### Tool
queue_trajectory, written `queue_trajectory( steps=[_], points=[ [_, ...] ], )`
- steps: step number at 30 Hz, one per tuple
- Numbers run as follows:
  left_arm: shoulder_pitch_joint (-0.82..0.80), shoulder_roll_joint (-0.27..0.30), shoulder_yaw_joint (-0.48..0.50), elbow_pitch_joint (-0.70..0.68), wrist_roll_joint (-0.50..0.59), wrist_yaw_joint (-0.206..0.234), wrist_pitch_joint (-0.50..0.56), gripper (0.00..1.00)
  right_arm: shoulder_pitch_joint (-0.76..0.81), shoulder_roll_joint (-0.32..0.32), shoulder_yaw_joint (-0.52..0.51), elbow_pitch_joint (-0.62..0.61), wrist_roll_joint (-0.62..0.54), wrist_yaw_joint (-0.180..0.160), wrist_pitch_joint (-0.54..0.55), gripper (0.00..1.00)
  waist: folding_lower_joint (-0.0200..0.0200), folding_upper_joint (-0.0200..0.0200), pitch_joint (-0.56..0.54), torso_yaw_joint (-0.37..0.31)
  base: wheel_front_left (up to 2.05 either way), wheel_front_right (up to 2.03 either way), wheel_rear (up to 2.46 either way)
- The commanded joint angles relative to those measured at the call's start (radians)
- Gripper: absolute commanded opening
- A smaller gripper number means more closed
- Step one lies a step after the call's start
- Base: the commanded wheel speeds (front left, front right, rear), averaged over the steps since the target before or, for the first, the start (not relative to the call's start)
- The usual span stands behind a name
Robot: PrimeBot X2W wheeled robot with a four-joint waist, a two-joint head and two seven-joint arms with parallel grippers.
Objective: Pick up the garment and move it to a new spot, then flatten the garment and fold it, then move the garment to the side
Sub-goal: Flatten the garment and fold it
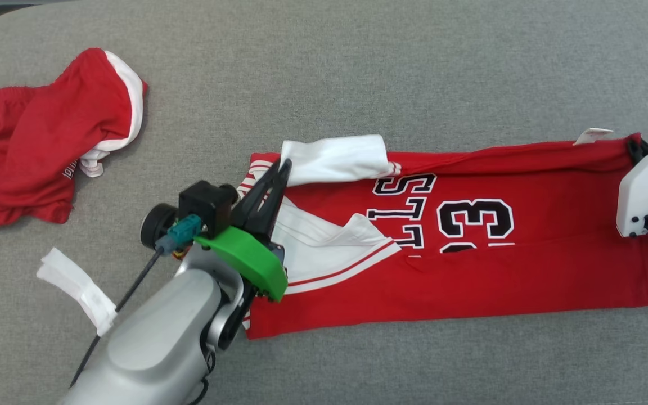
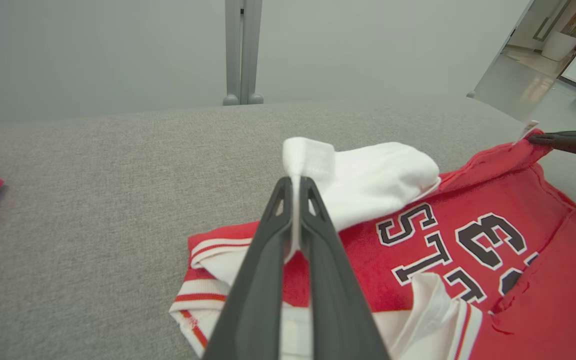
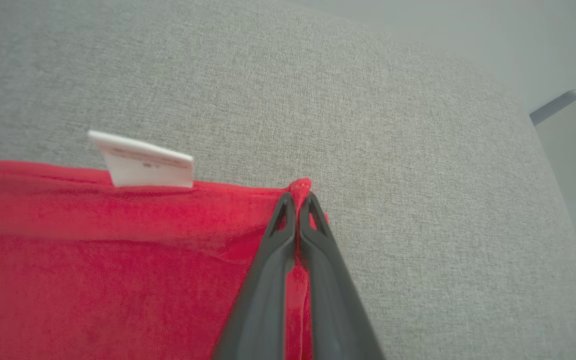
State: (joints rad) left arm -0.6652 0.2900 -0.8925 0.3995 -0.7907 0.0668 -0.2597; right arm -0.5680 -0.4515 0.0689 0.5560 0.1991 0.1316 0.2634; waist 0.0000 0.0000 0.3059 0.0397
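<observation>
Status: fold step, I think. Jersey [image 1: 470, 281] lies stretched out as a long band across the middle-to-right of the grey padded surface [image 1: 358, 67], number side up, lower part of the lettering tucked under a crease, so one lengthwise fold looks done. Left hand [image 1: 283, 166] is pressed together on the white sleeve [image 1: 335, 160] at the jersey's far-left corner; the left wrist view shows a thin white layer squeezed between the fingers [image 2: 318, 235]. Right hand [image 3: 298, 197] is pinching the far-right red corner, just past the label [image 3: 143, 162], with a nub of cloth poking out above the tips. Both ends of the far edge are held and the cloth between them looks fairly taut, low to the surface. Next move, as I read it: lift both corners together, keep the span tight, carry the far edge toward the robot only to about the middle of the band, lay it down and let go. Needs matched height and pace on both arms or the band skews. Concern: the left grip may hold the loose sleeve alone rather than the body layer, so that end could lag or unroll. Second red garment [image 1: 37, 146] and white strip [image 1: 76, 289] sit well apart at left, out of the fold path.
</observation>
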Motion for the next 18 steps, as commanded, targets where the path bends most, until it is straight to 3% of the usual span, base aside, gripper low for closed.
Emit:
queue_trajectory(
  steps=[1,10,11,12,13,14,15,18],
  points=[
    [0.035,0.008,-0.006,-0.017,-0.003,0.011,-0.002,0.00,0.022,-0.008,0.001,0.000,-0.011,-0.002,0.008,0.00,0.0000,0.0000,-0.021,-0.001,0.00,0.00,0.00],
    [0.160,0.043,-0.031,-0.110,-0.024,0.056,0.019,0.00,0.090,-0.030,0.021,0.007,-0.033,-0.002,0.027,0.00,0.0000,0.0000,-0.058,-0.005,0.00,0.00,0.00],
    [0.171,0.047,-0.032,-0.120,-0.026,0.062,0.019,0.00,0.096,-0.031,0.021,0.008,-0.033,-0.002,0.030,0.07,0.0000,0.0000,-0.062,-0.005,0.00,0.00,0.00],
    [0.180,0.050,-0.032,-0.126,-0.030,0.068,0.021,0.00,0.100,-0.032,0.022,0.009,-0.033,-0.002,0.031,0.27,0.0000,0.0000,-0.064,-0.005,0.00,0.00,0.00],
    [0.192,0.055,-0.034,-0.134,-0.033,0.074,0.024,0.00,0.106,-0.033,0.020,0.010,-0.029,-0.002,0.035,0.39,0.0000,0.0000,-0.069,-0.005,0.00,0.00,0.00],
    [0.201,0.058,-0.035,-0.140,-0.037,0.077,0.026,0.00,0.112,-0.031,0.018,0.010,-0.023,-0.002,0.038,0.76,0.0000,0.0000,-0.072,-0.004,0.00,0.00,0.00],
    [0.214,0.061,-0.034,-0.148,-0.042,0.081,0.026,0.00,0.119,-0.032,0.016,0.009,-0.020,-0.002,0.042,1.00,0.0000,0.0000,-0.076,-0.004,0.00,0.00,0.00],
    [0.239,0.068,-0.034,-0.159,-0.052,0.092,0.030,0.00,0.132,-0.028,0.005,-0.006,-0.008,-0.002,0.041,1.00,0.0000,0.0000,-0.085,-0.003,0.00,0.00,0.00]
  ],
)
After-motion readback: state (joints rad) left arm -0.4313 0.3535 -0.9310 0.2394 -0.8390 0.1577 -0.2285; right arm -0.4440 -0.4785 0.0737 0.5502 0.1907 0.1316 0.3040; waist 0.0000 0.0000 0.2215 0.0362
